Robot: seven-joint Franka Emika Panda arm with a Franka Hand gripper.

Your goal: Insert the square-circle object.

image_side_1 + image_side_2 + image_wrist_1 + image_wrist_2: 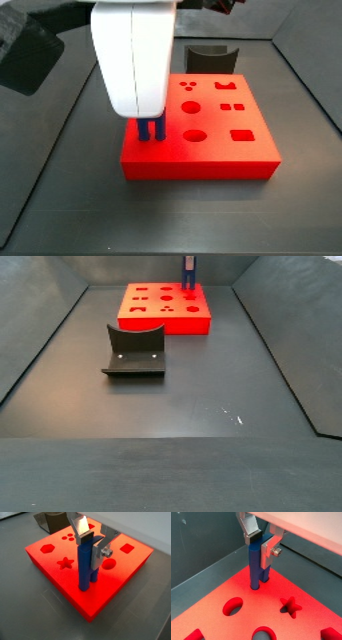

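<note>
The square-circle object is a slim dark-blue peg of two joined bars. It stands upright on the red block with shaped holes, near one corner. My gripper is shut on the peg's upper end, one dark pad on each side. Both wrist views show this, also with the gripper, the peg and the block. I cannot tell whether the peg's lower end sits in a hole. In the side views the peg shows just below the arm.
The red block lies on the dark floor of a walled bin. The dark grey fixture stands on the floor apart from the block. It also shows in a wrist view.
</note>
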